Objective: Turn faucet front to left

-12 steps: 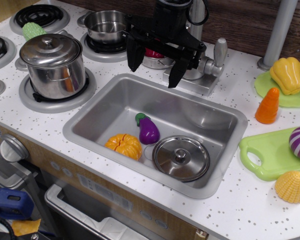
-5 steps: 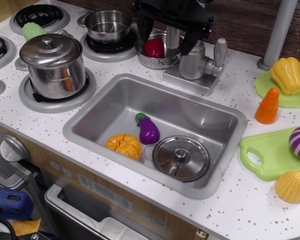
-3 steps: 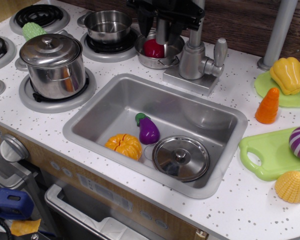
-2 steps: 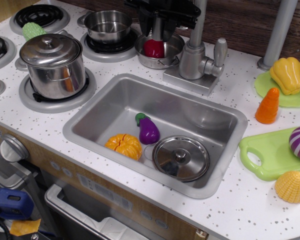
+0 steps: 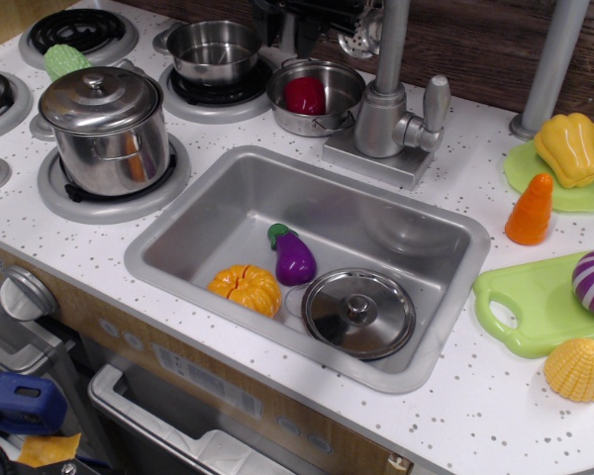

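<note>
In the single view, the faucet (image 5: 384, 119) is being shown standing on its square base on the counter (image 5: 455, 396), just behind the sink (image 5: 178, 233), with its thin pipe rising out of the top edge and its lever pointing up. The hand (image 5: 312, 14) is being cut off by the top edge, left of the pipe; only its dark lower part is being seen, so whether it is open or holding anything cannot be told.

To do the step well, the upper pipe should probably be pushed or gripped gently sideways, with the base being left unshifted.

Close to the left, a bowl (image 5: 317, 99) holding a red thing is being kept just beside the base, and a pot (image 5: 215, 49) is sitting behind it; either could be knocked. An eggplant (image 5: 294, 259), a lid (image 5: 357, 312) and an orange squash (image 5: 245, 288) are lying in the sink, well clear.
</note>
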`<state>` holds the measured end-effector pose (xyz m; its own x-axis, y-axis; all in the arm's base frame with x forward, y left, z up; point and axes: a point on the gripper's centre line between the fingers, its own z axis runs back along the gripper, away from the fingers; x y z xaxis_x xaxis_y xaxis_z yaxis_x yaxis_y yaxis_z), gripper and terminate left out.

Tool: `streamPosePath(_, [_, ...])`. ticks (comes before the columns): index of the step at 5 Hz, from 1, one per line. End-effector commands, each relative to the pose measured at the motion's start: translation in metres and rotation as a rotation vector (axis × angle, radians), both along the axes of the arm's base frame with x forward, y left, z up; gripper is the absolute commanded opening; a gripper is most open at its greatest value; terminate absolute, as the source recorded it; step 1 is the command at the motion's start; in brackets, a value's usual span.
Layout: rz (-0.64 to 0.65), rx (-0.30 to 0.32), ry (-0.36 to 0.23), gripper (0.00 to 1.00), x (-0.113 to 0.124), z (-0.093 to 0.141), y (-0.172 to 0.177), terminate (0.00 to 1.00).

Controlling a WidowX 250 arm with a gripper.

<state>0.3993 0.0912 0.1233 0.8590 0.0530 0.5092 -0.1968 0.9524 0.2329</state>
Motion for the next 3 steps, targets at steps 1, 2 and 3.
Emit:
streamPosePath(1, [-0.039, 0.027, -0.049, 0.0, 0.015, -0.001, 0.021, 0.0])
streamPosePath(2, [-0.058, 0.037, -0.081, 0.0, 0.03, -0.004, 0.03, 0.0])
streamPosePath(3, [-0.056, 0.046, -0.084, 0.0, 0.034, -0.004, 0.034, 1.0])
